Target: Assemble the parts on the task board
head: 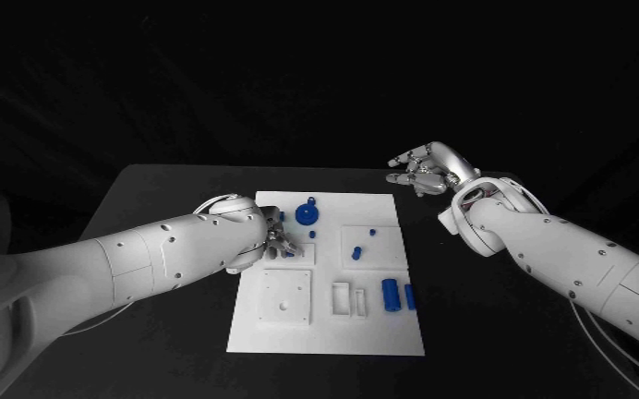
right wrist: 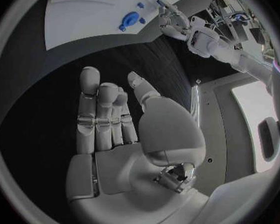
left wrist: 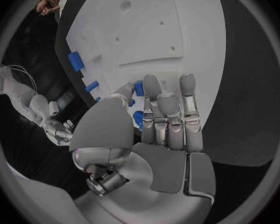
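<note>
The left robot hand (head: 267, 235) is lowered onto the left half of the task board (head: 326, 339), fingers fairly straight and close together. Blue is seen between thumb and fingers in the left wrist view, but whether a part is pinched there cannot be told. If something is held, it could be dropped or seated crooked, since the target hole is hidden under the palm. The board could also be pushed across the surface (head: 160, 196) if the fingers are pressed sideways, and the small pegs nearby could be knocked over.

One board is counted, lying in the middle of the surface. Six blue parts are counted clear of the hand: one round knobbed part (head: 307, 212), three small pegs (head: 355, 253), one thick cylinder (head: 391, 294) and one thin cylinder (head: 410, 297) just beside it.

The right robot hand (head: 428, 170) is held off the board's far right corner, nearly closed and empty.
</note>
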